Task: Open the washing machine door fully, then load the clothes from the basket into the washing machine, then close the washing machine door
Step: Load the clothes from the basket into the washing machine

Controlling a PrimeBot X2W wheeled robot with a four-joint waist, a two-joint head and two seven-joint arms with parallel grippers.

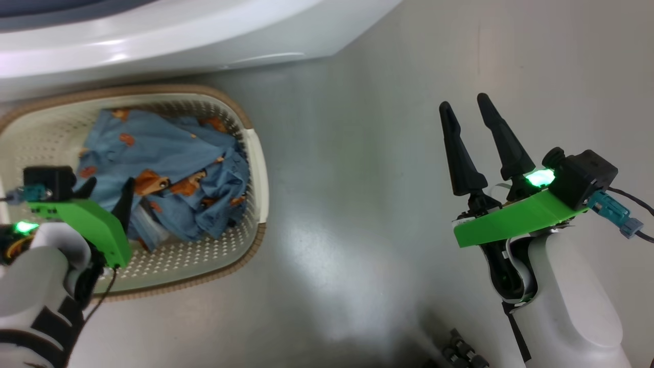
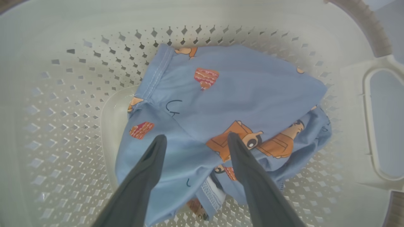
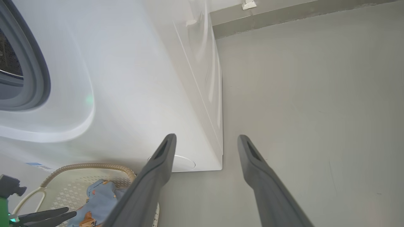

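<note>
Smooth grey floor [image 1: 357, 204], with the glossy white washing machine [image 1: 153, 41] at its far edge. The basket [image 1: 258, 168] — cream perforated plastic, brown woven-look rim — stands just before it, holding the crumpled blue clothes [image 1: 173, 163]. Left gripper [image 1: 108, 185] angles down into the basket, fingers spread over the fabric; contact cannot be told. Right gripper [image 1: 464, 100] hovers over the floor, fingers spread, empty.
</note>
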